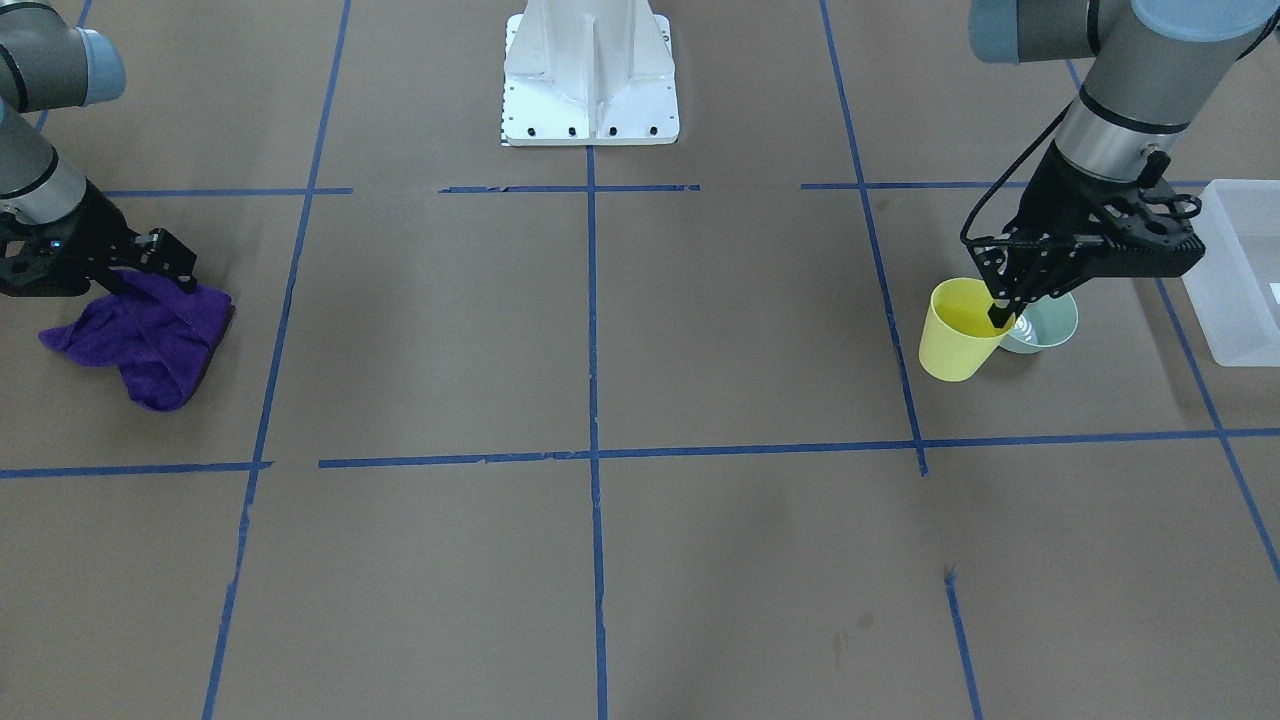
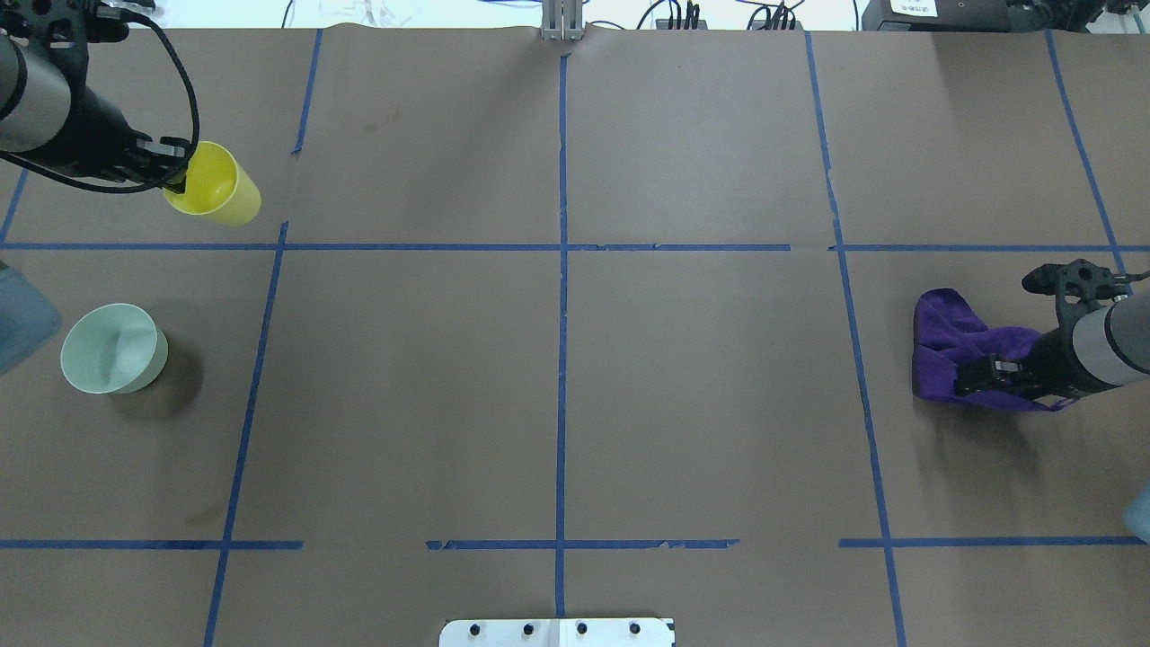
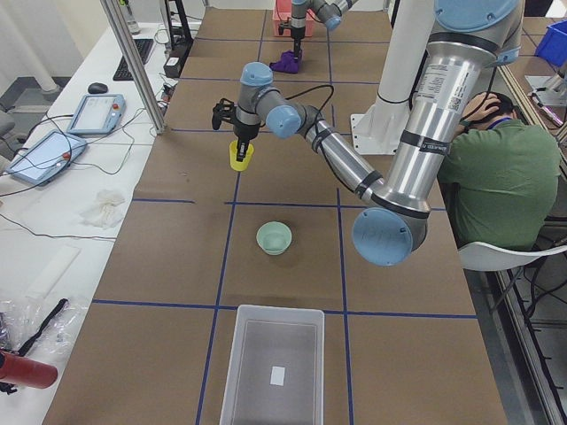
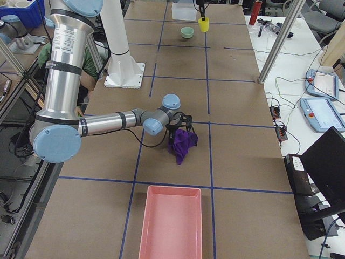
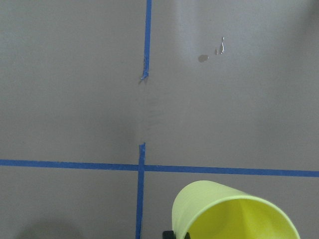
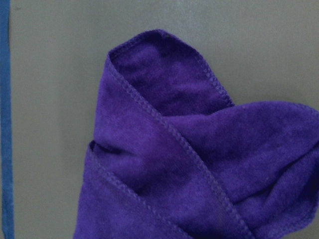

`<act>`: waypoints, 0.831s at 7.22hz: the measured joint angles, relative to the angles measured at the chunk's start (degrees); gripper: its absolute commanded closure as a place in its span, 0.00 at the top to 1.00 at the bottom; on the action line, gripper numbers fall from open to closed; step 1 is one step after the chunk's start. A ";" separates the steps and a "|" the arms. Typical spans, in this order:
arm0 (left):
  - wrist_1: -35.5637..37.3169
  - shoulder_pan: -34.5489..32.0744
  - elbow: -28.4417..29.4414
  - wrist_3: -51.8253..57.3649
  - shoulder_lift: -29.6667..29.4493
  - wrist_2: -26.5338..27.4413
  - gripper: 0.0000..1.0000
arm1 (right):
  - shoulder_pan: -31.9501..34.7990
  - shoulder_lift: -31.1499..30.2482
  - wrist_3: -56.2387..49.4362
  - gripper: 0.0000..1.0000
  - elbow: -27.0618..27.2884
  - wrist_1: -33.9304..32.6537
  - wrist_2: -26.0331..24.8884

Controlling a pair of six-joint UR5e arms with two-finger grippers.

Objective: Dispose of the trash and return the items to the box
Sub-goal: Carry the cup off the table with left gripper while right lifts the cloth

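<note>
My left gripper (image 1: 1001,314) is shut on the rim of the yellow cup (image 1: 956,332), with one finger inside it, and holds it tilted above the table. The cup also shows in the overhead view (image 2: 214,186) and the left wrist view (image 5: 234,214). The mint-green bowl (image 2: 113,348) stands upright on the table, apart from the cup. The frosted white box (image 1: 1238,275) is at the table's left end and looks empty in the left side view (image 3: 274,370). My right gripper (image 2: 979,375) is open over a purple cloth (image 2: 954,346), which fills the right wrist view (image 6: 184,164).
A pink tray (image 4: 171,226) lies at the table's right end, past the cloth. The white robot pedestal (image 1: 590,75) stands at the middle of the robot's side. Blue tape lines cross the brown table. A seated person (image 3: 492,181) is behind the robot.
</note>
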 measured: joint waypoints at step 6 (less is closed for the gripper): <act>-0.07 -9.38 2.83 16.80 3.54 -4.95 0.00 | -0.40 -1.40 -0.47 0.00 -0.12 -0.20 -0.12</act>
